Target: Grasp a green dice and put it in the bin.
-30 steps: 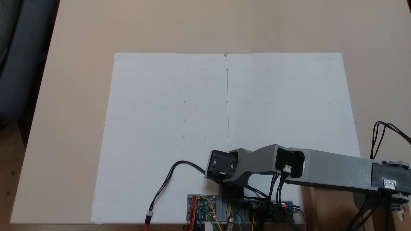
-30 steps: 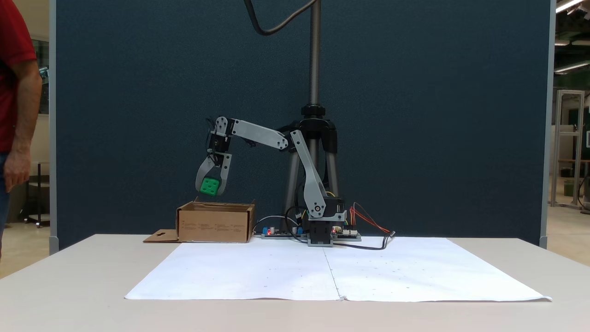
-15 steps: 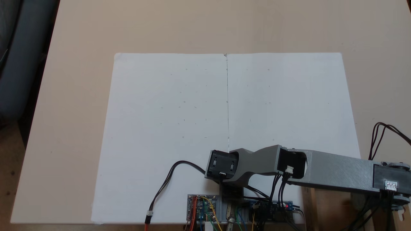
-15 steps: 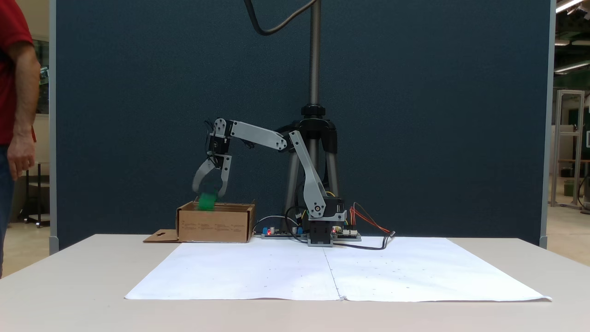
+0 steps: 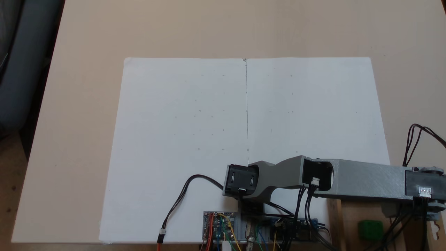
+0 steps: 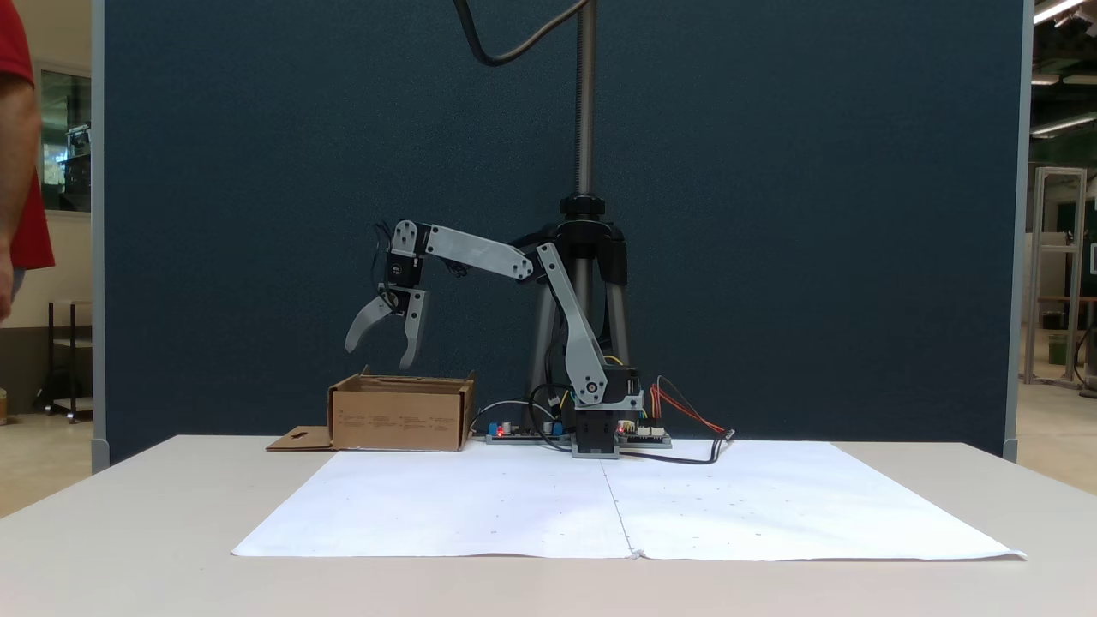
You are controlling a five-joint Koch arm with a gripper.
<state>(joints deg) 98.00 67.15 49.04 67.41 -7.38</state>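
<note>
Spreading over the surface [image 6: 128, 531] nearest the camera is white paper [image 6: 617, 506]; beyond it at ten o'clock sits the bin [image 6: 400, 416], and the hand [image 6: 378, 351] hangs above it, jaws part open with nothing between them, while the green dice [image 5: 370, 229] lies inside the bin, at five o'clock in the downward-looking fixed view

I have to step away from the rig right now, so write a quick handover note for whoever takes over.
Gripper: open, empty, hanging above the bin in a fixed view.
Green dice: lies inside the bin, seen from above in a fixed view, under the arm; the side-on fixed view has the bin wall in front of it.
Bin: on the table beside the arm's base, flap lying flat.
Done: dice is in the bin.
Left: probably only pulling the arm back from over the bin.
</note>
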